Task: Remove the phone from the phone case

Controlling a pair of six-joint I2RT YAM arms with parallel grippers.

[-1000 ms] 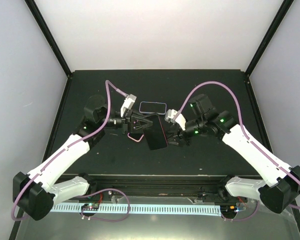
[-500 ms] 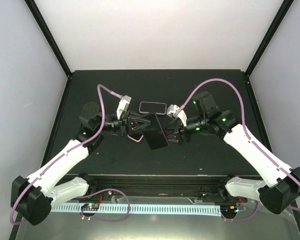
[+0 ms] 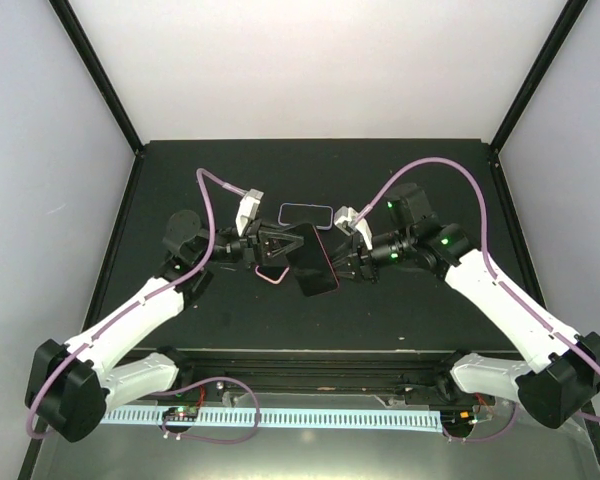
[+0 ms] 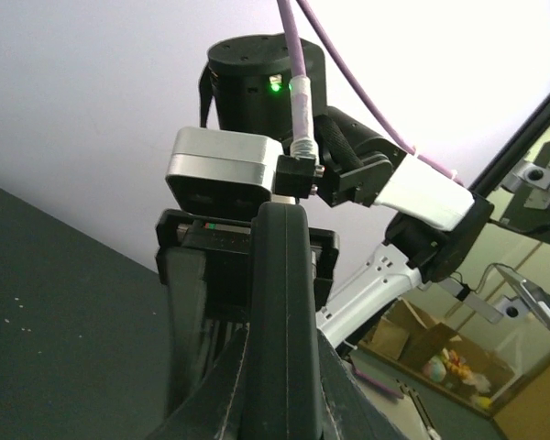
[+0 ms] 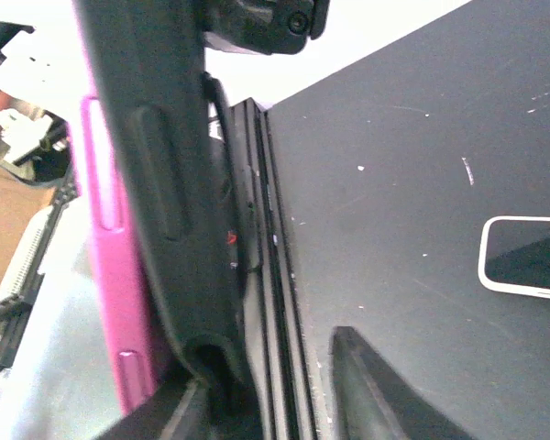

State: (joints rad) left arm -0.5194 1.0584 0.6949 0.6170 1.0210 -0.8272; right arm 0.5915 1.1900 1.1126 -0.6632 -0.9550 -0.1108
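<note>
Finds the left gripper (image 3: 288,250) at 9 o'clock of table centre, jaws pressed together on the left edge of the phone case (image 3: 320,285). Finds the case raised off the table (image 3: 410,180) between the two grippers, with the phone (image 3: 310,258) still seated inside. Notes a pink-rimmed item (image 3: 271,276) flat on the table at 8 o'clock of the case, partly hidden under the left gripper; cannot tell what it is. Notes a white-rimmed spare phone (image 3: 306,214) lying flat at 12 o'clock of the case, apart from it. Finds the right gripper (image 3: 340,263) at 3 o'clock of the case, at its right edge.

Cannot tell the right jaws' stance from above. Reads it from the right wrist view: spread astride the case's edge, with a bare gap between the case and the finger (image 5: 367,385) on the 3 o'clock side. Sees in that view alone a raised side button (image 5: 160,174) on the black edge and a pink strip (image 5: 105,275) along its 9 o'clock flank; cannot tell whether the strip belongs to phone or case. Sees in the left wrist view alone the case edge-on, rising between the left fingers (image 4: 206,403), with the right wrist's silver camera block (image 4: 222,165) directly behind.
</note>
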